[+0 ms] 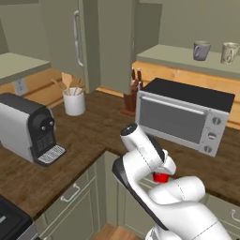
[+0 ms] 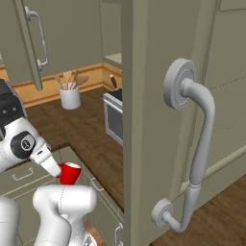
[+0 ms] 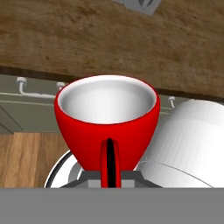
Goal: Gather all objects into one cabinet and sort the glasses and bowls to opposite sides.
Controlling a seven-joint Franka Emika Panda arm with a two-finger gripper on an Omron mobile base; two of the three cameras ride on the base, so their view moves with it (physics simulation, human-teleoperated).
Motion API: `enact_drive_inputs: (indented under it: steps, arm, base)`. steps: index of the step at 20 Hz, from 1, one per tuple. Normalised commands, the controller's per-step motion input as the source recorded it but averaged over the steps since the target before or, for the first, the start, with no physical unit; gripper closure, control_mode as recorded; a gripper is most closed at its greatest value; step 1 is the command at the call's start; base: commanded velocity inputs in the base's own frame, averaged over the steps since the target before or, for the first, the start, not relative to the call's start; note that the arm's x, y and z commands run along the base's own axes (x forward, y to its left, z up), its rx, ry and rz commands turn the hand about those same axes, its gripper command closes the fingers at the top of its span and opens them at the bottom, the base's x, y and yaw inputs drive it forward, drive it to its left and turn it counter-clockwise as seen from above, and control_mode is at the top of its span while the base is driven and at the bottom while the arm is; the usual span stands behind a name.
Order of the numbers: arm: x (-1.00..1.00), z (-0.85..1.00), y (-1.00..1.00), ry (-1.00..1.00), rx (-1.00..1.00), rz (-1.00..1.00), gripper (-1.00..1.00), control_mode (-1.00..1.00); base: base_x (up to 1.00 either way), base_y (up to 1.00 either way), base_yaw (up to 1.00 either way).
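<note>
The gripper point(image 3: 109, 177) is clamped narrow on the red cup point(image 3: 107, 122), which it holds by the handle; in the hand view the cup sits right against the hand, its white inside open to the camera and its handle toward the fingers. In the left base view the red cup point(image 1: 161, 176) hangs low, tucked behind the arm's forearm, out over the near edge of the wooden counter point(image 1: 93, 131) and in front of the lower drawers. The right base view shows the same cup point(image 2: 70, 173) held out in the air beside the wrist.

The relation that matters is upward and to the far right. The open shelf of the wall cabinet point(image 1: 178, 57) lies above the toaster oven point(image 1: 185, 115), well apart from the cup and much higher. The grey mug point(image 1: 201, 50) and the cream patterned mug point(image 1: 229, 52) already stand on it, side by side toward its right end. The cup would likely need to rise clear of the toaster oven's top before travelling in over the shelf, and land next to those two mugs so the cups stay grouped on one side. An open cabinet door point(image 2: 158, 120) stands close on the right, a likely obstacle on that swing.
</note>
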Motion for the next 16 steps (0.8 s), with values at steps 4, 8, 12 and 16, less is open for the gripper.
enact_drive_inputs:
  steps: [4,8,12,16]
  arm:
    - [0.00,0.00,0.00,0.00,0.00,0.00,1.00,1.00]
    - [0.00,0.00,0.00,0.00,0.00,0.00,1.00,1.00]
    - [0.00,0.00,0.00,0.00,0.00,0.00,1.00,1.00]
    - [0.00,0.00,0.00,0.00,0.00,0.00,1.00,1.00]
  base:
    - [-0.15,0.00,0.03]
    - [-0.39,-0.02,0.06]
    - [-0.48,-0.12,0.05]
    - [-0.19,-0.02,0.00]
